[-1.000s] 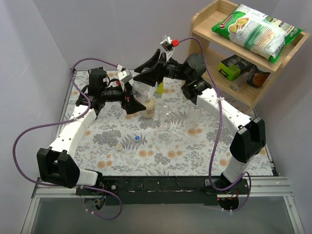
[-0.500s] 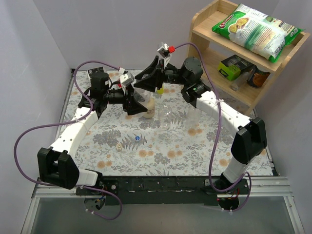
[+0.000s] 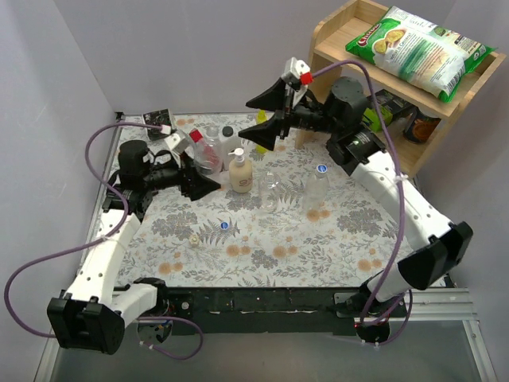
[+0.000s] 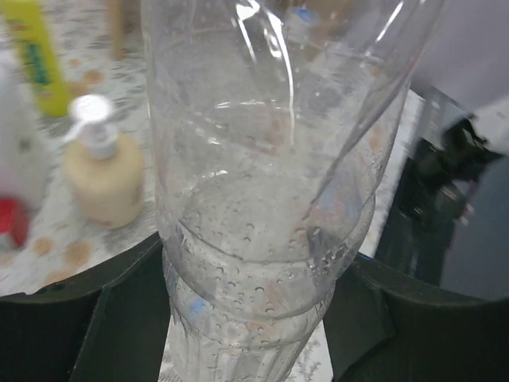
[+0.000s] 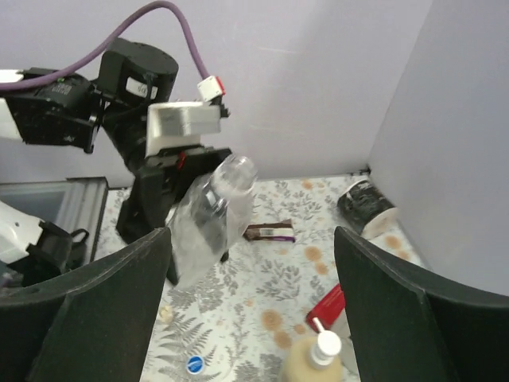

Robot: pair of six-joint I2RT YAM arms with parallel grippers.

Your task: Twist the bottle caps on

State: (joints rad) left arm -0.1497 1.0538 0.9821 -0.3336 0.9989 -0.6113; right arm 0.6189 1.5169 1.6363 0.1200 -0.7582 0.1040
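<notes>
Wrist footage from my left gripper showed its black fingers clamped on a transparent colourless plastic bottle, with other bottles behind it. From the right wrist I saw that bottle tilted above the flowered table; overhead, a small blue screw cap and a pale yellowish one lay loose on it. My right gripper gaped wide, empty.
</notes>
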